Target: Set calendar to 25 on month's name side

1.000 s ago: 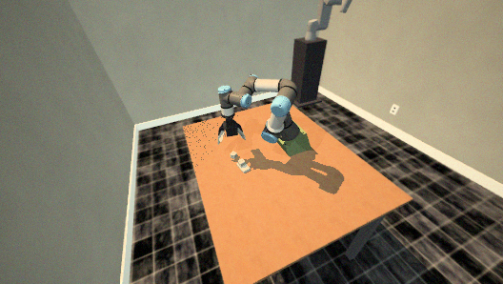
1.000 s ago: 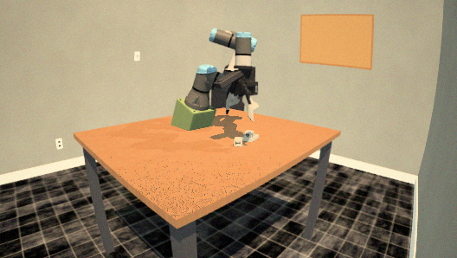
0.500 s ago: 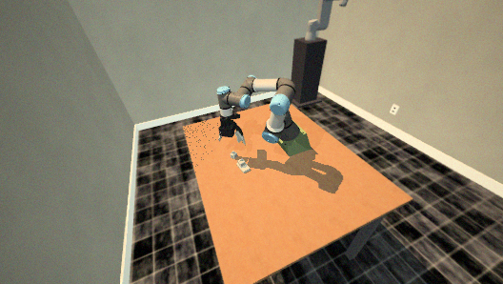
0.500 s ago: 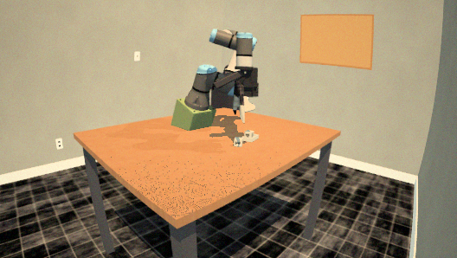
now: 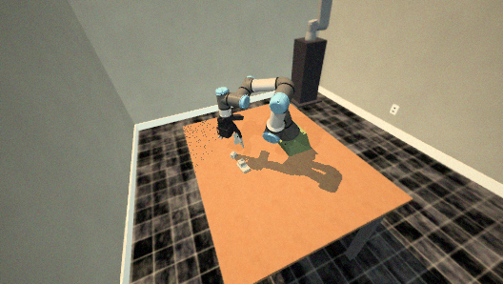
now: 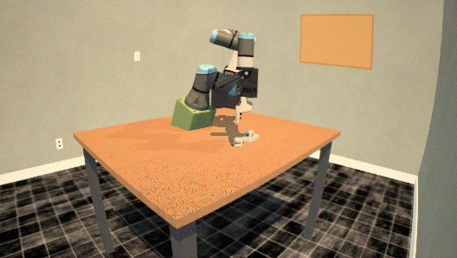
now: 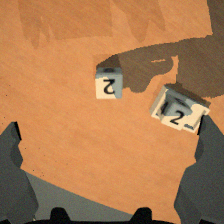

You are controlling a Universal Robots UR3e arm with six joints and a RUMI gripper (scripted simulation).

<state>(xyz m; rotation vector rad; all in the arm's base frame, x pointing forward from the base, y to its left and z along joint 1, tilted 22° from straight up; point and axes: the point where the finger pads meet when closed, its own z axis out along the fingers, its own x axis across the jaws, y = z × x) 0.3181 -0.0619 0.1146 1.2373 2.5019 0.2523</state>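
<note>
The loose cube, small, white and hard-edged with a black 2 showing [image 5: 233, 155] [image 6: 238, 142] [image 7: 108, 87], sits apart from the tray, just beyond it in the top view and to its left in the wrist view. I judge it light and stiff; its smooth faces might slip or twist if I catch a corner, so I would take two opposite side faces squarely, low enough to hold it level. The shallow pale tray [image 5: 245, 169] [image 6: 254, 138] [image 7: 196, 121] to its right carries the second white cube with black digits [image 5: 241, 162] [image 6: 249, 133] [image 7: 175, 112]; a bump there could slide both. I cannot make out the month. My fingers [image 5: 238, 139] [image 6: 244, 105] stand wide, holding nothing, above the orange surface [image 5: 286, 229] [image 6: 186, 160] [image 7: 75, 150]. The green base block [image 5: 302, 143] [image 6: 190, 119] lies well apart, to the right in the top view.
</note>
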